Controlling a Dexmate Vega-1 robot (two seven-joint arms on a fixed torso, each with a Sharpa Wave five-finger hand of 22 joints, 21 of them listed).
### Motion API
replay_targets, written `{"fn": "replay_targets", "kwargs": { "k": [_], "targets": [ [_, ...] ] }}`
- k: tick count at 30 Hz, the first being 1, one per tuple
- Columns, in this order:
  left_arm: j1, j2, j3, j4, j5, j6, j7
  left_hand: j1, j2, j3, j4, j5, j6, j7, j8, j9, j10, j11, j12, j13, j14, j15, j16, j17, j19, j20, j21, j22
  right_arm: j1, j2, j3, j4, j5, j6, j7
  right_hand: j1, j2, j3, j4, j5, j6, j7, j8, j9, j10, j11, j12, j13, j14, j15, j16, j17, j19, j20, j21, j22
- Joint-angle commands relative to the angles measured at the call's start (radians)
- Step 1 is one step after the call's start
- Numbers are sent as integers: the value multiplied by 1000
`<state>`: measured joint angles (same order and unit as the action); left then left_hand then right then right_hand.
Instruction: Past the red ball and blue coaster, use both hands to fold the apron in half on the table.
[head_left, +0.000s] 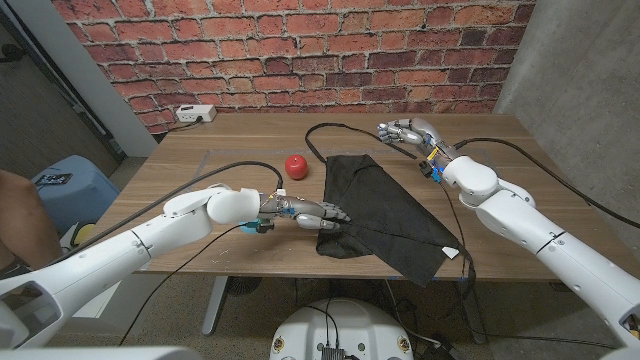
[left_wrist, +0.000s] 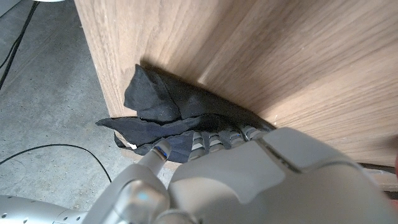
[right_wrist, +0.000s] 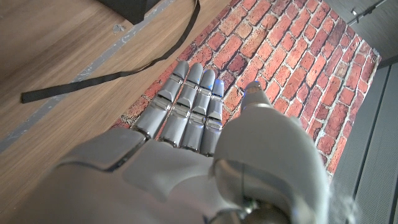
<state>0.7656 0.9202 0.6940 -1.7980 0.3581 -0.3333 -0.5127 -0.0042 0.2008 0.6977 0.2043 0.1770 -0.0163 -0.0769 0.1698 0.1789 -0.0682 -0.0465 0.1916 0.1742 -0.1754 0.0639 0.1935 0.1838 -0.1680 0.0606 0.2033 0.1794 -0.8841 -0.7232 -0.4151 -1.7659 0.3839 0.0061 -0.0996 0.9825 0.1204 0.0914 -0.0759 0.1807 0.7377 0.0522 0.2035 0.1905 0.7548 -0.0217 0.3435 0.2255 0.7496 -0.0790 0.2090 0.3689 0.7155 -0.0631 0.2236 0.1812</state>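
Observation:
The black apron (head_left: 385, 210) lies spread in the middle of the table, its near edge at the table's front. My left hand (head_left: 315, 214) is at its near left corner, where the cloth is bunched. In the left wrist view the fingers (left_wrist: 217, 138) curl into the dark apron (left_wrist: 165, 106) with the thumb under the fold, right by the table edge. My right hand (head_left: 405, 132) hovers over the far right of the table, beyond the apron, holding nothing. Its fingers (right_wrist: 186, 106) are partly curled, above an apron strap (right_wrist: 112, 74). The red ball (head_left: 295, 165) sits left of the apron.
A looping apron strap (head_left: 322, 130) runs toward the back, and another hangs off the front edge (head_left: 466, 285). A white power strip (head_left: 195, 113) lies at the back left. Black cables cross the table by both arms. A blue stool (head_left: 60, 182) stands off the left side.

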Motion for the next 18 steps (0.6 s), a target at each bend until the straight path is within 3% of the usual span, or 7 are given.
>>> {"fn": "replay_targets", "kwargs": {
  "k": [1,11,18],
  "targets": [
    [-28,-10,2,47,-6,-56,10,-6,-5,-3,2,-5,-7,-1,8,2,-3,-2,2,5,-34,-8,1,4,-126,1,0,2,8,52,4,59,31,49,-16,-6,4,8,1,-1,-8,-1,-4,0,-5,-2,-7,-1,-3,-43,-3,-3,11,0,4,3],
    [-82,-42,4,132,-31,-160,18,-6,-4,-7,1,-5,8,3,15,2,9,5,7,5,-16,-10,6,4,-112,3,6,2,14,76,7,88,44,58,-37,-5,4,11,-5,0,-25,2,-9,-2,-19,-5,-26,-9,-26,-43,-9,-9,2,-5,-1,1],
    [-93,-50,-10,135,-65,-178,20,-6,-5,-8,1,-5,6,2,14,2,9,10,7,5,-17,-6,5,3,-106,6,8,2,21,79,6,106,55,57,-31,-6,5,12,-8,0,-30,2,-11,-2,-21,-3,-33,-12,-34,-42,-9,-10,-1,-7,-3,1]
  ]
}}
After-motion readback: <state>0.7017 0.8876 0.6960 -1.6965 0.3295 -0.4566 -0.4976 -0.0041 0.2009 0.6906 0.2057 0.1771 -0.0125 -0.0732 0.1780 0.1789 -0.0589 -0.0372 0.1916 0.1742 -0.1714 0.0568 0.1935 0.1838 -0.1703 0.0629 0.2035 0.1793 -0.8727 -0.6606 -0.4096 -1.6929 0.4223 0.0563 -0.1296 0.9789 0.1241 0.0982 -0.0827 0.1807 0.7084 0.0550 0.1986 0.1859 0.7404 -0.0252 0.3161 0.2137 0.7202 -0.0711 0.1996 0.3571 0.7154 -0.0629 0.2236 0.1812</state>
